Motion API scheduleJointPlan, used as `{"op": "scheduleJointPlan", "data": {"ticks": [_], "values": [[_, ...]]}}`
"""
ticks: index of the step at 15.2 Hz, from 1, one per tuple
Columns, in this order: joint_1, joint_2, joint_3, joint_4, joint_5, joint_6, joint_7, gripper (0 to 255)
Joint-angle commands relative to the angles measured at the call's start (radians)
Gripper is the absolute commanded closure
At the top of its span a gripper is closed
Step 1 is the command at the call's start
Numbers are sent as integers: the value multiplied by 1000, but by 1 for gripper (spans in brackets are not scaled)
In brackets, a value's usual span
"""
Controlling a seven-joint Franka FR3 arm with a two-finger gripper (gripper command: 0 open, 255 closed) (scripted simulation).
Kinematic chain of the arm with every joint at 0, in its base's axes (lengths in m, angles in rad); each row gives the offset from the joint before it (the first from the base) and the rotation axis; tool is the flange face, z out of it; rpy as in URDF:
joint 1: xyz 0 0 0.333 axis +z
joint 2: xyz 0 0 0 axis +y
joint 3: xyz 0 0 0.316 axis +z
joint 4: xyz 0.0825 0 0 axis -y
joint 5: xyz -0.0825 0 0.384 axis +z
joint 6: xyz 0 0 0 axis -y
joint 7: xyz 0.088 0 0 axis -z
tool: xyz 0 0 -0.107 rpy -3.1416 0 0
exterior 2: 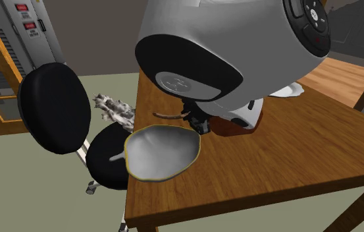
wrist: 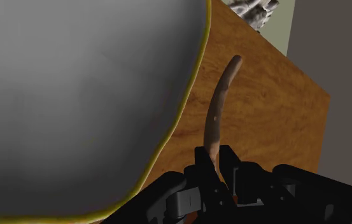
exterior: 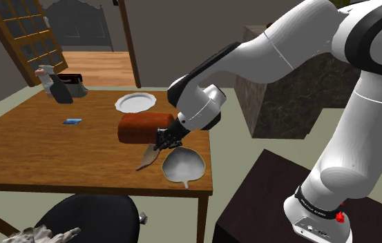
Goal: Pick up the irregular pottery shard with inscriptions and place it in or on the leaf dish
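The arm is made of fat, rounded white shells parted by dark bands at the joints, and where it meets the stand it ends in a white collar ringed in black with small white lettering, a few tiny dark sockets and a red spot. Farthest from the stand sits the all-black gripper, blocky and angular, with one pale grey plate set in its housing. One white link carries a black oval cap, a grey disc with a faint emblem and a round black pad of grey buttons
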Motion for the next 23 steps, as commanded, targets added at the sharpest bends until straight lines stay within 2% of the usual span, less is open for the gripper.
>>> {"op": "scheduleJointPlan", "data": {"ticks": [1,2,13,23], "values": [[1,3,1,-1,0,0,0,255],[1,2,0,-2,0,-1,0,255],[-7,-136,-8,-34,-234,-61,280,255],[-26,-243,-17,-32,-415,-139,490,255]]}}
